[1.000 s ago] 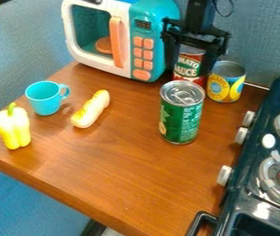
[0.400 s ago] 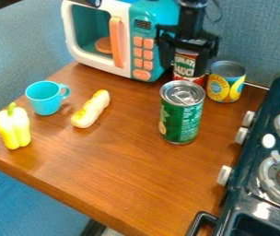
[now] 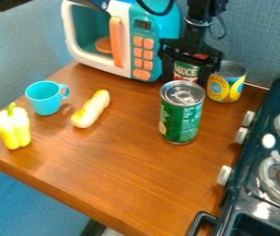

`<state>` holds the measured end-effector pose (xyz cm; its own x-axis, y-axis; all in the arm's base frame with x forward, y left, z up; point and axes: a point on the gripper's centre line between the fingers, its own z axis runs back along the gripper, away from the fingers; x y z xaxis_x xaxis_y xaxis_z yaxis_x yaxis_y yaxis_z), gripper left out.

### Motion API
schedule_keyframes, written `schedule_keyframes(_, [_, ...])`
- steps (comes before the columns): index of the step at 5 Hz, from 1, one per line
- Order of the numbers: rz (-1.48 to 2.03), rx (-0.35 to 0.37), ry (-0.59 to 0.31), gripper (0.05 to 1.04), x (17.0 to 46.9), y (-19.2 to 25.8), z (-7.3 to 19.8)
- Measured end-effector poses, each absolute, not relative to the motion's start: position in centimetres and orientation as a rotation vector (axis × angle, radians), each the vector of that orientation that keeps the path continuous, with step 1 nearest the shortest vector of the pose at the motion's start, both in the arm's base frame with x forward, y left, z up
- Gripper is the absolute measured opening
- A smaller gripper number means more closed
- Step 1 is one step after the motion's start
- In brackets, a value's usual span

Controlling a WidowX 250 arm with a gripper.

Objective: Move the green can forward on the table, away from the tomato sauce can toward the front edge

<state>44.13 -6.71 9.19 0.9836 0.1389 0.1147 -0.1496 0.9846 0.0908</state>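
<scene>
The black gripper (image 3: 187, 73) hangs at the top right, open around the red tomato sauce can (image 3: 186, 72), one finger on each side. The gripper body covers that can's top, and its base is partly behind the green can (image 3: 180, 119). The green can stands upright in front. Just right of the gripper is a yellow-and-blue can (image 3: 225, 85), upright near the back edge.
A toy microwave (image 3: 150, 27) stands at the back left of the gripper. On the wooden counter (image 3: 118, 170) are a turquoise cup (image 3: 42, 97), a bread-like toy (image 3: 91, 109) and a yellow pepper (image 3: 13, 126). A toy stove (image 3: 271, 152) is at right.
The gripper has come lower around the red can, after shifting slightly left and then a little back right. The cans and other objects have kept their places.
</scene>
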Motion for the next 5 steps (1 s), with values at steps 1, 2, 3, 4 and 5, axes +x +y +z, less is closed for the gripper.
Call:
schedule_keyframes(1, [0.145, 0.1, -0.09, 1.0, 43.5, -7.4, 8.2])
schedule_keyframes(2, [0.13, 0.09, -0.014, 1.0, 41.7, -7.7, 7.9])
schedule_keyframes(3, [0.086, 0.081, 0.088, 1.0, 38.5, -8.1, 7.8])
schedule_keyframes(4, [0.058, 0.06, 0.16, 1.0, 35.2, -8.4, 8.9])
schedule_keyframes(5, [-0.018, 0.048, 0.21, 1.0, 32.0, -10.6, 9.8])
